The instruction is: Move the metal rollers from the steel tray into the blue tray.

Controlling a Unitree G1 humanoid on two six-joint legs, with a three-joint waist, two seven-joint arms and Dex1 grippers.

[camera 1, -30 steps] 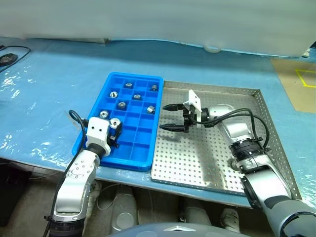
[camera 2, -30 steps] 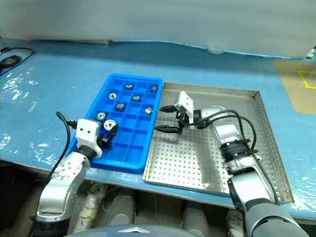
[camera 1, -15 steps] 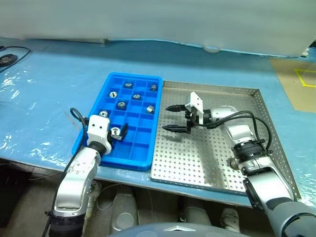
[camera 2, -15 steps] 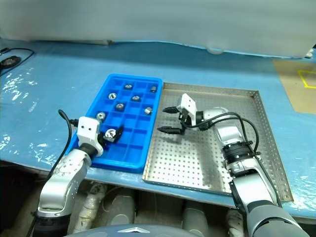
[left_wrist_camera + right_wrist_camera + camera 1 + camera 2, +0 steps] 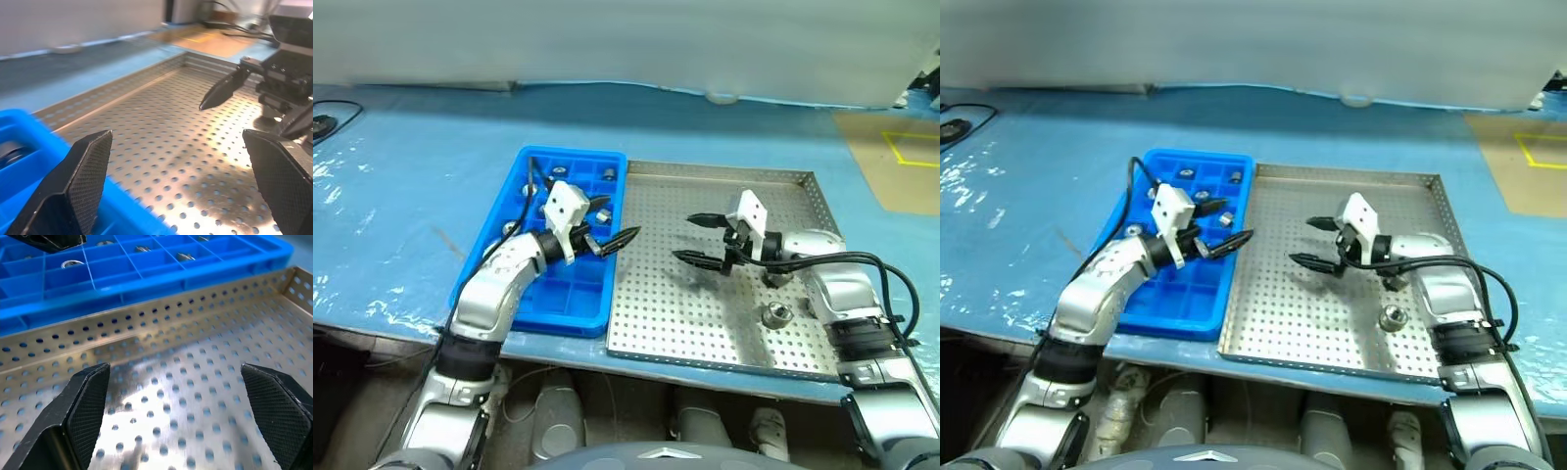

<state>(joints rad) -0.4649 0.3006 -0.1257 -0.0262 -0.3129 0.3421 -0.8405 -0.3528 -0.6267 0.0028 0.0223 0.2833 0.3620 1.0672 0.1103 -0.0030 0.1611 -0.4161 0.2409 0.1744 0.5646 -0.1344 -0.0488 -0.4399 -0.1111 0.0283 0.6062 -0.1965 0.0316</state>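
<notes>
Two metal rollers lie in the steel tray (image 5: 705, 323): one (image 5: 773, 313) near its front right, another (image 5: 1391, 284) half hidden under my right forearm. Several more rollers (image 5: 1206, 176) sit in compartments of the blue tray (image 5: 543, 294), which lies against the steel tray's left side. My left gripper (image 5: 623, 217) is open and empty over the blue tray's right rim, pointing toward the steel tray. My right gripper (image 5: 684, 236) is open and empty above the steel tray's middle, facing left. The two grippers point at each other with a gap between them.
Both trays rest on a table covered in blue sheeting (image 5: 401, 196), near its front edge. A brown patch with yellow tape (image 5: 901, 157) lies far right. A black cable (image 5: 333, 108) lies at the far left.
My left gripper opened and left its roller in a near-left compartment of the blue tray, then swung right toward the steel tray. My right gripper drew back to the right, uncovering rollers.
</notes>
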